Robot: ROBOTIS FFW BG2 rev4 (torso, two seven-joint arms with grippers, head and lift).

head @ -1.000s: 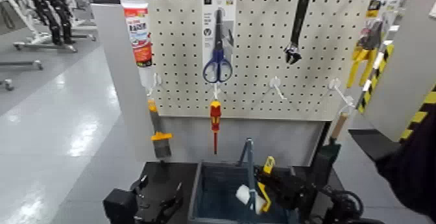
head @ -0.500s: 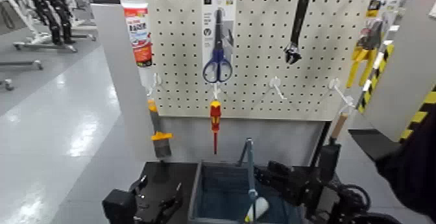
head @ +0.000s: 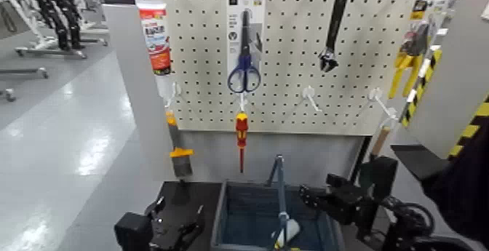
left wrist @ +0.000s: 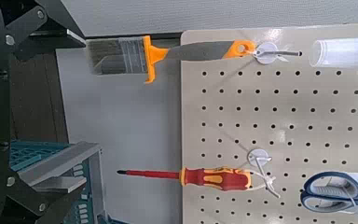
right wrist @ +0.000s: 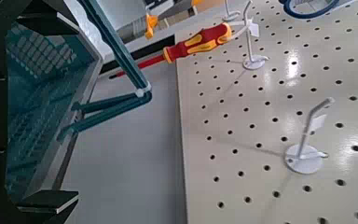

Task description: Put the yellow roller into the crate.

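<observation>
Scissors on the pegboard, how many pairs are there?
1. The pair with blue handles hangs near the pegboard's upper middle, on a card, directly above the red-and-yellow screwdriver. I see no others.

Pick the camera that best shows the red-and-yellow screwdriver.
Left wrist view: the screwdriver is large and unobstructed, handle through shaft to dark tip. Head view: also whole and clear, hanging below the pegboard, but much smaller. Right wrist view: handle large and clear, shaft partly hidden behind the crate's handle.
</observation>
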